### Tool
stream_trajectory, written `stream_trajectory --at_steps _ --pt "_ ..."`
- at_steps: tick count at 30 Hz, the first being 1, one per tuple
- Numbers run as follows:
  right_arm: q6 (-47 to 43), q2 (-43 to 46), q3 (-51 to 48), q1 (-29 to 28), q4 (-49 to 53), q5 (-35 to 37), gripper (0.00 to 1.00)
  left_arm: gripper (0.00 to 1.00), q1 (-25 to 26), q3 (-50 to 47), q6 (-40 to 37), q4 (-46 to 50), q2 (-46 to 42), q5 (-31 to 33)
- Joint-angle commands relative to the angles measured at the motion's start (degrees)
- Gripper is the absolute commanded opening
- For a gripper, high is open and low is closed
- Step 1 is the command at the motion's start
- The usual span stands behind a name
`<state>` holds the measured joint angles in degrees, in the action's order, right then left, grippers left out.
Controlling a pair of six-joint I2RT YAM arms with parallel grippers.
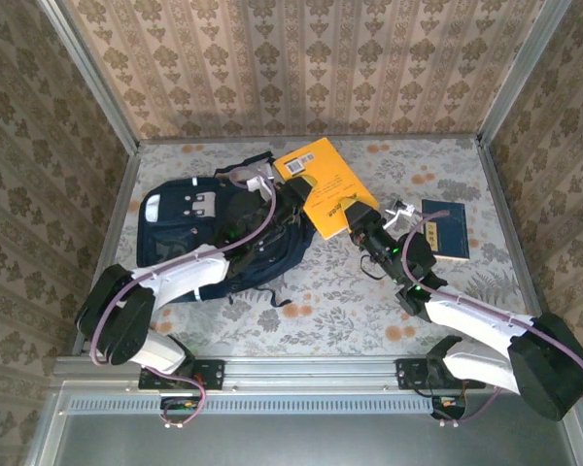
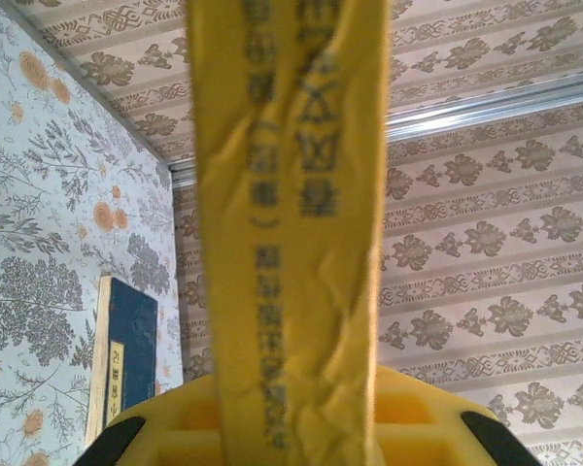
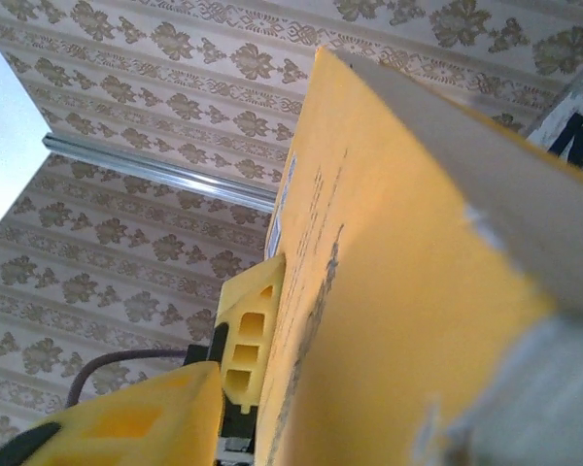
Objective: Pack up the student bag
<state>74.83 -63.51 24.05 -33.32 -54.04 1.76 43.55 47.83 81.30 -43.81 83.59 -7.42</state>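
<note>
student bag (image 1: 175, 228) left of right claw (image 1: 355, 219), which grips yellow book (image 1: 316, 175)

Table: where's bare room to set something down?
Free: the near strip between the backpack and the right arm; the far right corner behind the blue book. Crowded: centre, where the yellow book meets the backpack.

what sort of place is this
Probably a robot test booth: wallpaper panels in a metal frame box in a floral table, left arm and right arm bolted at its near edge.
</note>
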Motion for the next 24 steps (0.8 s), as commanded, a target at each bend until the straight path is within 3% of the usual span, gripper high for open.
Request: stream_trajectory --at_steps 1,4,5,8,11,14,19,24 --pt "-0.88 0.19 1.84 -0.17 -3.93 4.51 0.29 0.0 0.61 -0.81 0.39 -4.0 -1.61 1.88" --pt "-1.65 0.37 1.55 -0.12 -2.72 5.22 0.05 0.01 0.49 -0.73 -0.34 -4.38 -0.86 -0.51" --pt "-1.91 0.7 1.39 -0.16 -2.14 5.4 0.0 0.1 0.19 -0.64 -0.83 -4.61 -0.51 -2.13" --pt "-3.02 2.8 0.78 0.08 1.35 5.95 0.0 0.43 -1.52 -1.11 -2.8 -2.92 -0.89 -6.54" --pt "-5.12 7.06 0.19 0.95 8.98 6.15 0.0 0.56 -4.74 -2.65 -6.81 3.92 -4.25 -9.49" --pt "-7.91 12.54 -0.55 2.3 19.27 6.41 0.0 0.6 -8.99 -2.57 -14.09 18.24 -9.88 -10.57" --pt "-8.18 20.17 -5.69 6.72 27.81 3.88 0.0 0.61 -14.67 3.59 -29.99 46.29 -15.72 -6.25" --pt "-6.26 25.72 -10.6 10.46 31.87 -0.57 0.0 0.61 -20.17 9.58 -36.95 59.45 -12.66 -6.6"
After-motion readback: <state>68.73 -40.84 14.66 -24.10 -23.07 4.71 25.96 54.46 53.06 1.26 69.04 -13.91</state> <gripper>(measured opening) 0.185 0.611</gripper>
